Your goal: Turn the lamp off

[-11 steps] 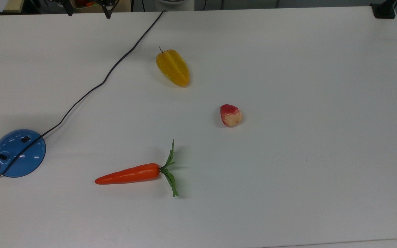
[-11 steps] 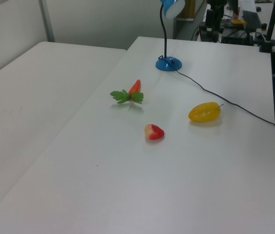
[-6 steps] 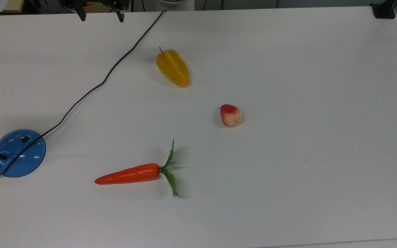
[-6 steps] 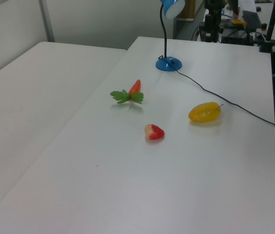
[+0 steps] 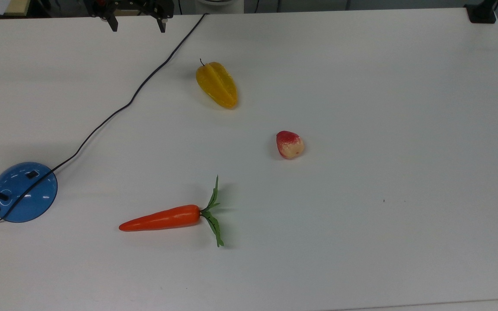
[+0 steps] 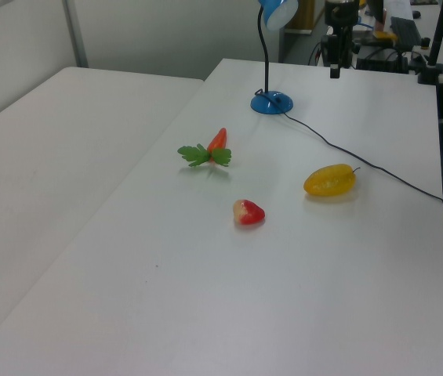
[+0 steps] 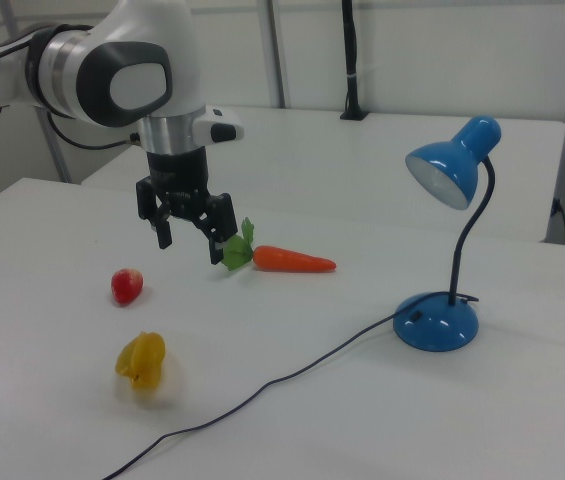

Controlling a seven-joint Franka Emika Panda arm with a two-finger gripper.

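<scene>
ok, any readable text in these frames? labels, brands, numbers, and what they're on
None can be read.
Lamp: blue base and shade are plain, and no marking can be made out on its black switch.
Pincer and arm: no lettering that can be read.
Carrot, yellow fruit, red fruit, table: unmarked.

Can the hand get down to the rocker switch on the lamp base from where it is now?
Probably yes. The hand hangs open above the table's far edge, and the switch faces up on the blue base. Only the cord crosses the table between them; the stem rises from the base's other side.
</scene>
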